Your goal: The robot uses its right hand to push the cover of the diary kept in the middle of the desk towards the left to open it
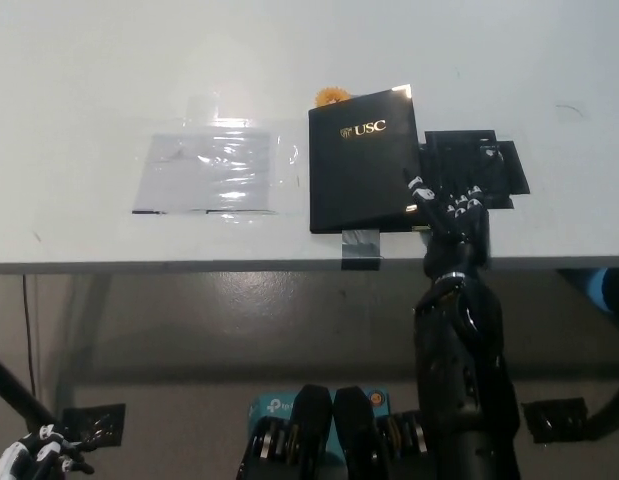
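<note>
Where fingers splay, right robot hand (447, 208) at glossy rectangular diary's (363, 160) edge.

White desk (109, 80): black diary (364, 160), clear plastic sheet (211, 172), black mat (476, 165).

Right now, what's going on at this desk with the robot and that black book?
The black right robot hand is at the right edge of the black USC diary, near its lower right corner, fingers spread and reaching onto the cover. The diary lies slightly ajar in the middle of the white desk, but the cover has not yet been pushed fully open. A clear plastic sheet lies to its left. The white left robot hand rests low, below the desk.
</note>
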You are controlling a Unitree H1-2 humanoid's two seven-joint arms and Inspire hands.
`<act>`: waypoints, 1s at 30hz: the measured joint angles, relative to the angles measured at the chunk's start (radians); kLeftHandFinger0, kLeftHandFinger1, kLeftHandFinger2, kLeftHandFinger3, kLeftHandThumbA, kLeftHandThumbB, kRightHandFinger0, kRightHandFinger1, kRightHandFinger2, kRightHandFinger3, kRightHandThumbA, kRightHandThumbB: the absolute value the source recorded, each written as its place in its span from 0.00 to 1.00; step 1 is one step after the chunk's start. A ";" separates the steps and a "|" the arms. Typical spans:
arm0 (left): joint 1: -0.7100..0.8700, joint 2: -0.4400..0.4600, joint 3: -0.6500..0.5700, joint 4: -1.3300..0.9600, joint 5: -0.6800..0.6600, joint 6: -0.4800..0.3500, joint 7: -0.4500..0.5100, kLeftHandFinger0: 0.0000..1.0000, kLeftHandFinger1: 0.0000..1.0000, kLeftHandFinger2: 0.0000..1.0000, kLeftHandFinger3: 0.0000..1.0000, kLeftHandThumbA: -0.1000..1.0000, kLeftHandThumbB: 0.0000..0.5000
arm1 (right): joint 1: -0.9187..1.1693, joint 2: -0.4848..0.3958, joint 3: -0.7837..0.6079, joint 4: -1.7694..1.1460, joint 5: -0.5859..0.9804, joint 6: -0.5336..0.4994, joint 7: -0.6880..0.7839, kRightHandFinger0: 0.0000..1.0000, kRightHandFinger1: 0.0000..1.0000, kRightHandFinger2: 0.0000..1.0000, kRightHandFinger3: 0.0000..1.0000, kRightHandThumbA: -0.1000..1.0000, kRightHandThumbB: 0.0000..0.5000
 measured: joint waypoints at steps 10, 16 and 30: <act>0.000 0.001 -0.005 0.000 0.000 -0.004 0.000 0.38 0.50 0.27 0.36 0.54 1.00 | -0.034 -0.002 0.009 0.049 -0.001 -0.012 -0.020 1.00 1.00 1.00 1.00 0.94 0.17; 0.000 0.001 -0.006 0.000 0.000 -0.005 0.000 0.40 0.51 0.29 0.38 0.54 1.00 | -0.038 -0.001 0.022 0.063 -0.003 -0.023 -0.028 1.00 1.00 1.00 1.00 0.90 0.22; -0.002 0.002 -0.012 0.000 0.005 -0.010 0.000 0.38 0.49 0.28 0.38 0.54 1.00 | -0.023 0.008 0.228 0.070 0.018 -0.057 -0.060 1.00 1.00 1.00 1.00 0.93 0.17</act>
